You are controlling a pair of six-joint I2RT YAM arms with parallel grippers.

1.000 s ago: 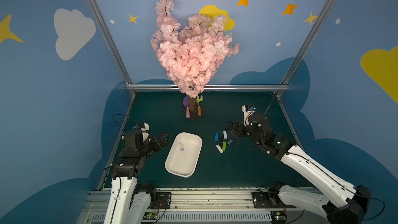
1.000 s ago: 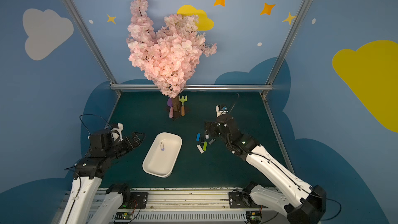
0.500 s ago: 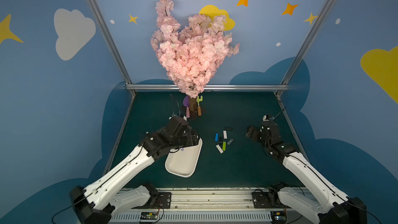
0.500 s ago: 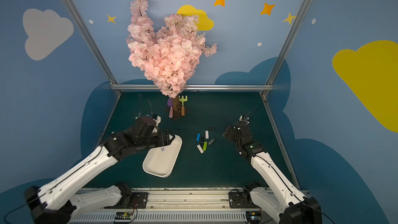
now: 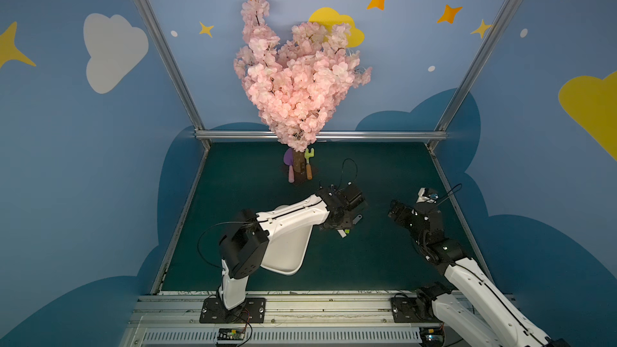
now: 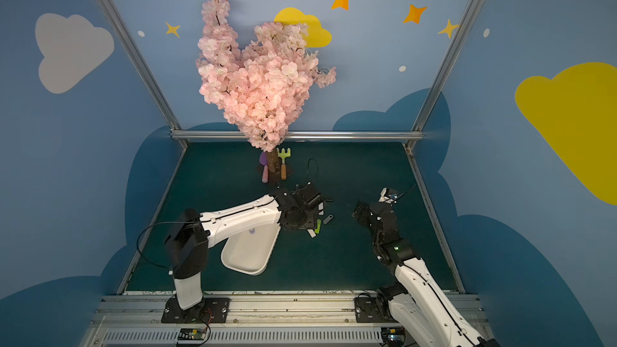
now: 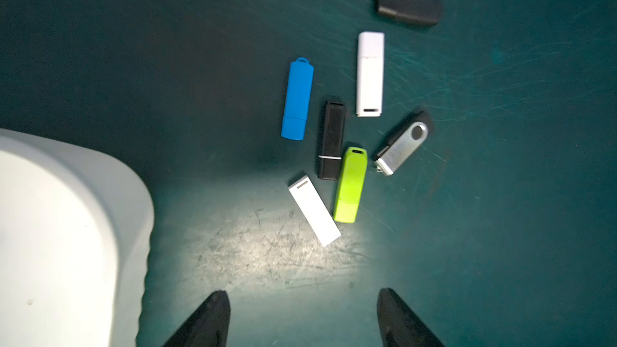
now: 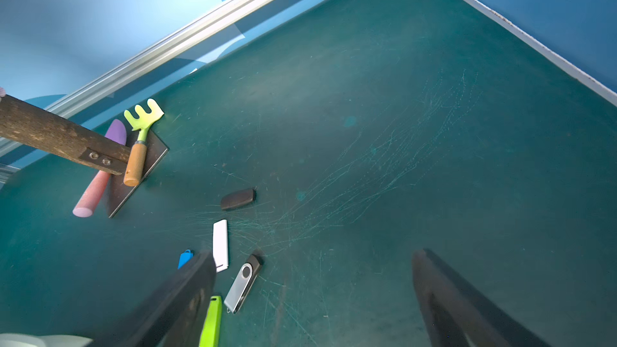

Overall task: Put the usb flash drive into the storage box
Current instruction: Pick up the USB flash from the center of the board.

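Several usb flash drives lie close together on the green mat: blue [image 7: 297,100], black [image 7: 330,140], green [image 7: 350,185], two white [image 7: 370,73] [image 7: 314,215], a silver swivel one [image 7: 402,143] and a dark one [image 7: 409,5] apart. My left gripper [image 7: 302,298] hangs above the mat just short of them, open and empty, and hides most of them in both top views. The white storage box [image 7: 66,228] [image 5: 287,252] lies beside the cluster, partly under my left arm. To their right, my right gripper [image 8: 312,255] [image 5: 395,210] is open and empty.
A pink blossom tree [image 5: 297,95] stands at the back middle, with a toy shovel [image 8: 100,175] and rake [image 8: 142,138] at its trunk. Blue walls and metal rails [image 5: 320,135] close in the mat. A small purple thing [image 6: 252,230] lies in the box.
My left arm has swung from the far left across the storage box to above the flash drives. My right arm has drawn back from the drives to the right.
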